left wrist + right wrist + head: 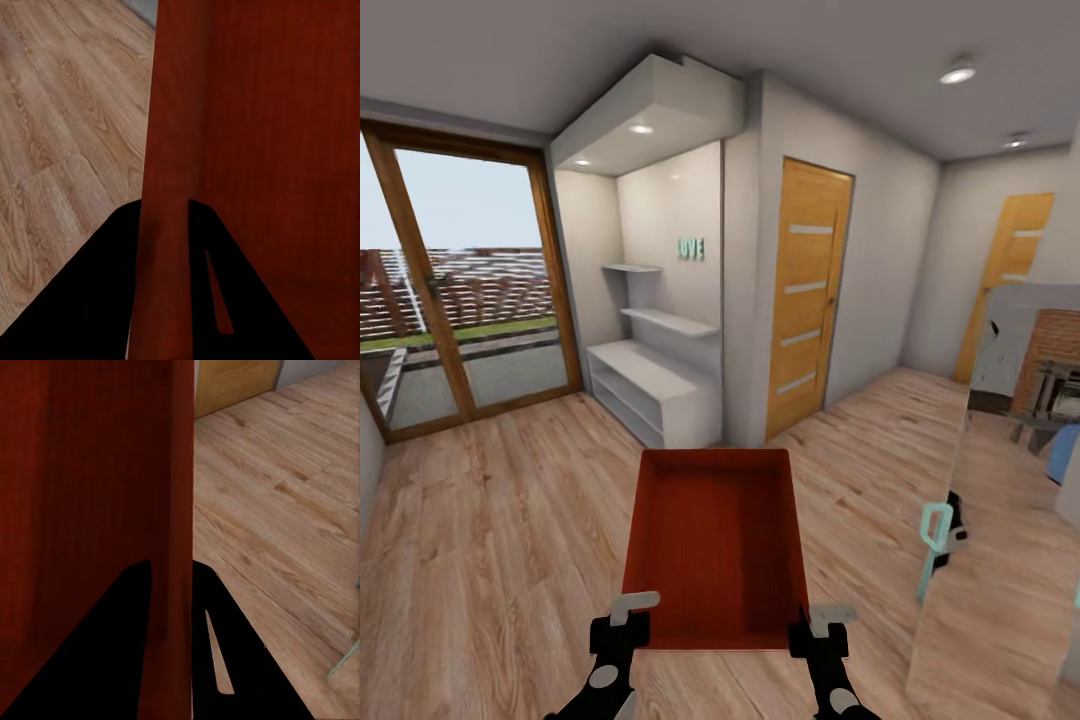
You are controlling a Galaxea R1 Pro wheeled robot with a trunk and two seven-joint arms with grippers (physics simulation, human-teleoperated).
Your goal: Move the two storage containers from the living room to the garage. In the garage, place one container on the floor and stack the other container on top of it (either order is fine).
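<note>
A red-orange open-topped storage container (715, 545) hangs in front of me above the light wood plank floor of the living room (500, 530). My left gripper (622, 622) is shut on the container's near left wall. My right gripper (822, 625) is shut on its near right wall. In the left wrist view the thin red wall (161, 225) runs between the two dark fingers (97, 292). The right wrist view shows the same: the red wall (171, 585) pinched between dark fingers (217, 660). The container looks empty inside.
Wood-framed glass doors (460, 290) stand at the left. A white alcove with shelves and a low cabinet (650, 385) is straight ahead. A closed wooden door (808, 295) is right of it, another door (1010, 270) farther right. A mirror panel (1010, 480) stands close at the right.
</note>
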